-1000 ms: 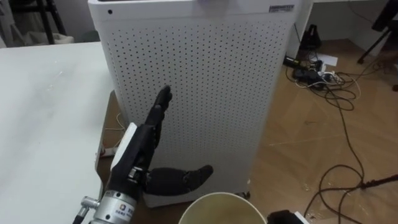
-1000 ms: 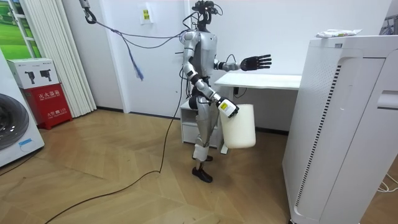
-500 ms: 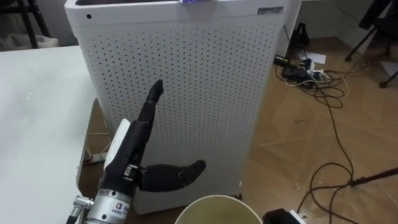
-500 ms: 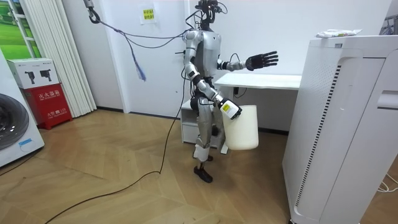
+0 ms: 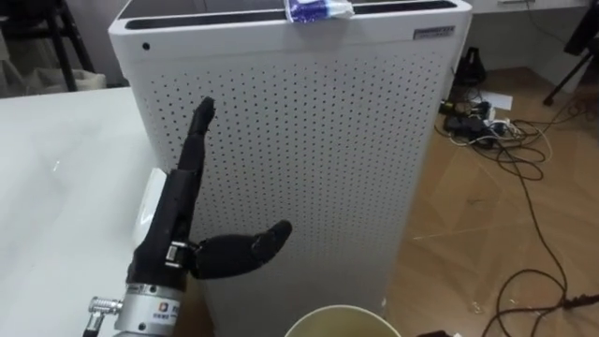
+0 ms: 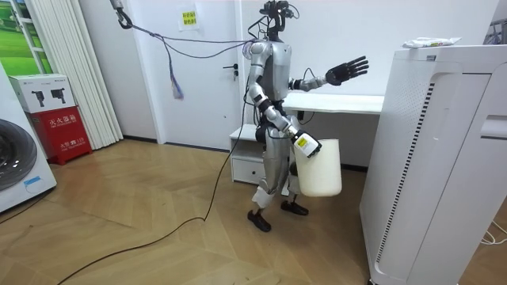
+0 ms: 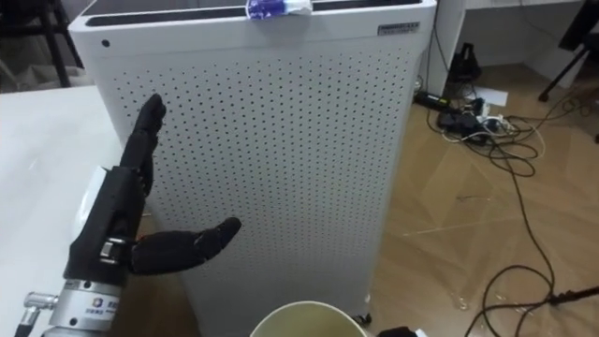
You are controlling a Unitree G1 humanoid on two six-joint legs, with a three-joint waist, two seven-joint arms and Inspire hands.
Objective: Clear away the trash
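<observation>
Left hand point(image 5: 178, 220) raised before the white perforated cabinet point(image 5: 309, 168). Fingers straight, thumb spread wide, nothing held. The garbage, a crumpled wrapper point(image 5: 318, 9), lies on the cabinet's top edge, above and right of my fingertips, well apart. Right hand point(image 6: 304, 144) holds the pale bin point(image 6: 319, 170) by my side. Worktop point(image 5: 56, 168) on my left.

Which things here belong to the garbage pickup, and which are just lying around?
For the job: wrapper on the white cabinet, bin at the right hand, open left hand.
Lying about: table, floor cables, washing machine.
</observation>
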